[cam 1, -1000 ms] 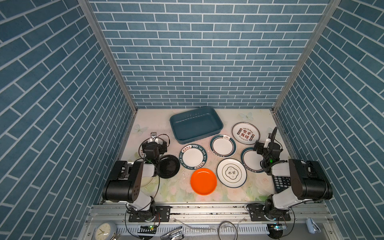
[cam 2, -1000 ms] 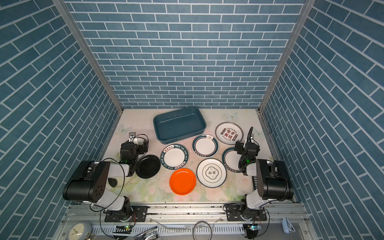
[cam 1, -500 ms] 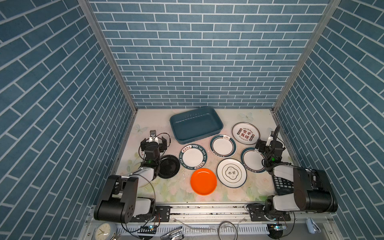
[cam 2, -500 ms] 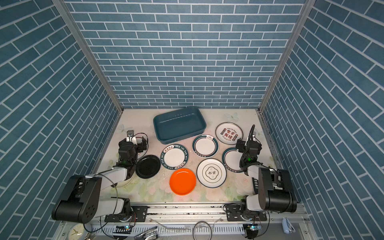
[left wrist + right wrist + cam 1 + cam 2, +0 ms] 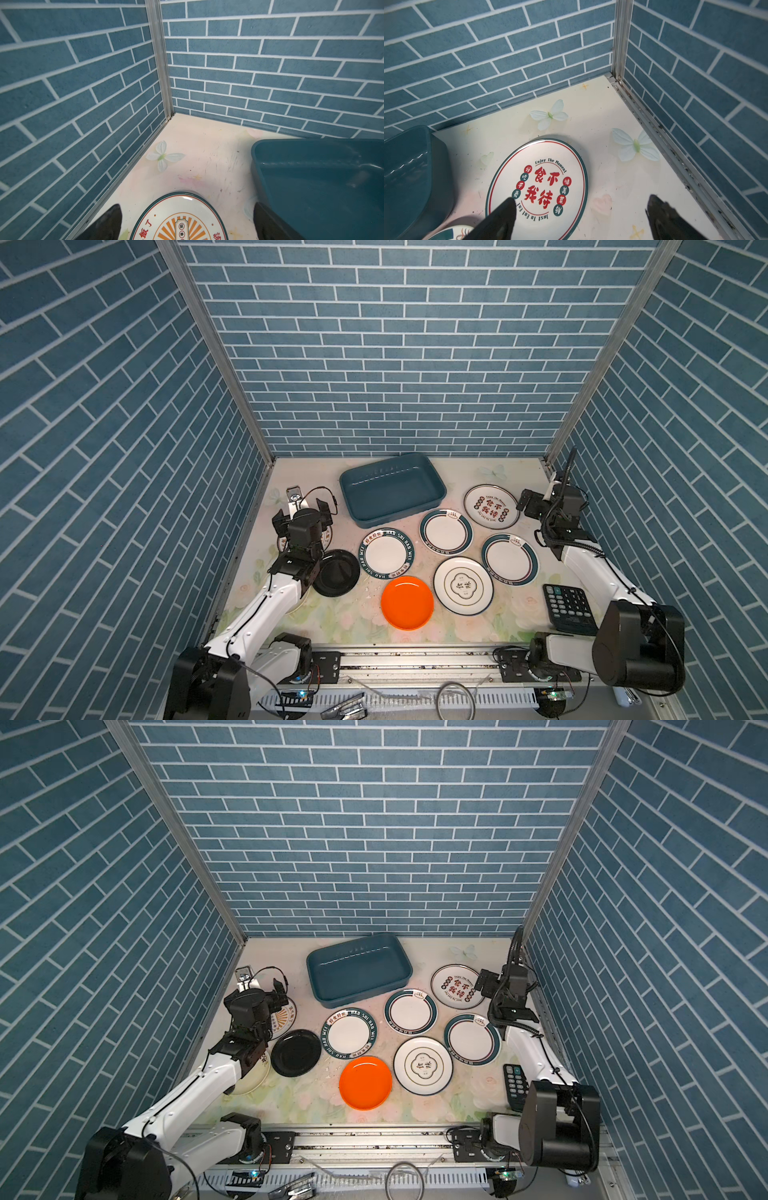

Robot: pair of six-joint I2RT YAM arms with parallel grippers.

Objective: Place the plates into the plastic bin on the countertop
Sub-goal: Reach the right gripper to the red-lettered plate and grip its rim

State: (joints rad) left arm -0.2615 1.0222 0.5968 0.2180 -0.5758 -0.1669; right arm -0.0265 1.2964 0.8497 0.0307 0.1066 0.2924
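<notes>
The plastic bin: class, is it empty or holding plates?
Empty: the plastic bin shows only a bare floor in both top views.

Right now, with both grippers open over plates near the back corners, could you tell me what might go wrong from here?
1. The left gripper is open over the sunburst plate, and one finger sits right beside the plastic bin; descending could nudge the bin.
2. The right gripper has one finger over the red-lettered plate and one beyond its rim; the flat plate may slide on the countertop instead of lifting.
</notes>
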